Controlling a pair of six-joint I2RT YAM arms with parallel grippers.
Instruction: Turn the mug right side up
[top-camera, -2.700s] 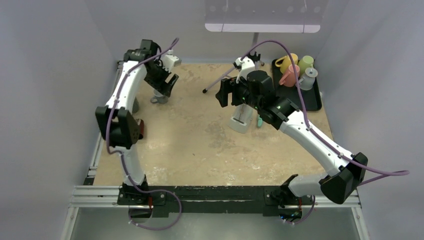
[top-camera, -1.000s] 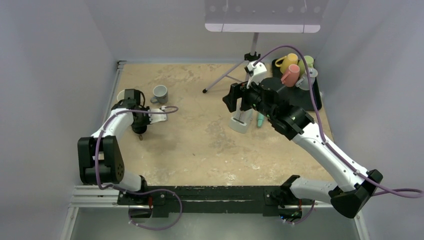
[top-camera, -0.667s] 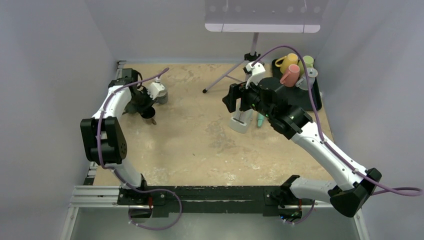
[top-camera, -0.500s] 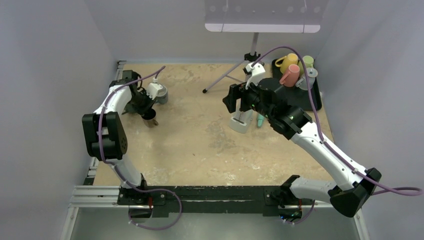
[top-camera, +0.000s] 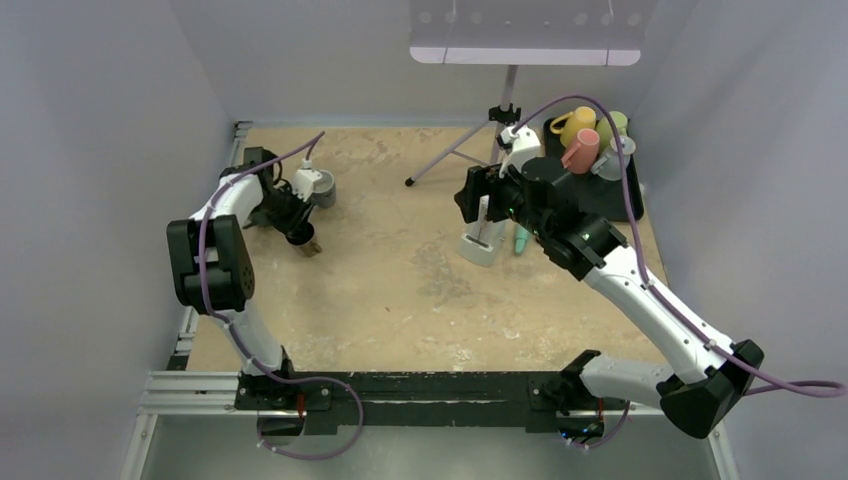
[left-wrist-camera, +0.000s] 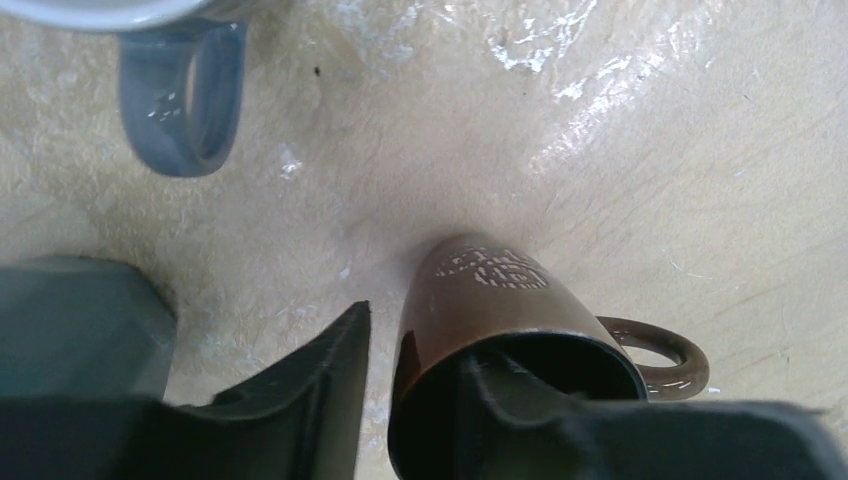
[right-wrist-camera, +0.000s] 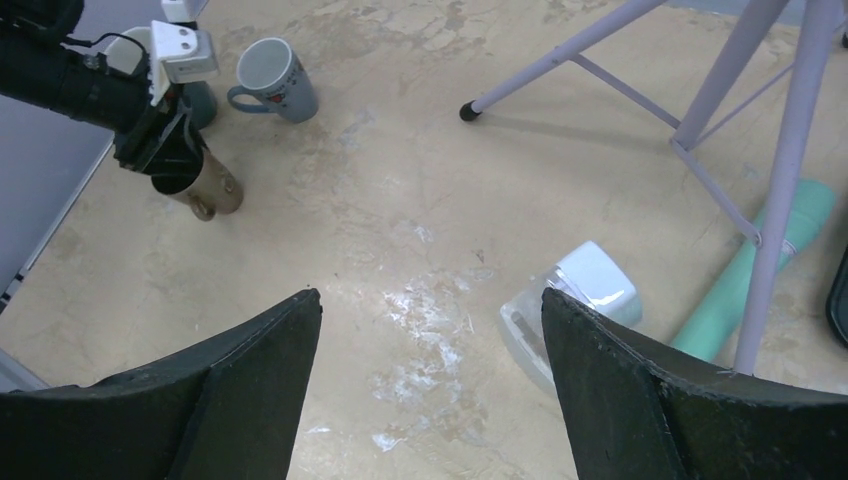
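Brown mug (left-wrist-camera: 490, 300) tilts in the left gripper (left-wrist-camera: 415, 365), near grey mug (right-wrist-camera: 275, 68).

1. In the left wrist view, the top edge is cutting off the grey mug (left-wrist-camera: 185, 95), so only its handle and a sliver of rim are showing.
2. The left gripper (left-wrist-camera: 415, 350) is covering the lower rim of the brown mug (left-wrist-camera: 500, 295), and 1 finger is disappearing inside it.
3. In the top view, the left gripper is hiding only a small part of the brown mug.
4. In the right wrist view, the right edge is cropping the black tray (right-wrist-camera: 840, 290), and 1 leg of the tripod (right-wrist-camera: 793, 130) is crossing the green tube (right-wrist-camera: 805, 215).
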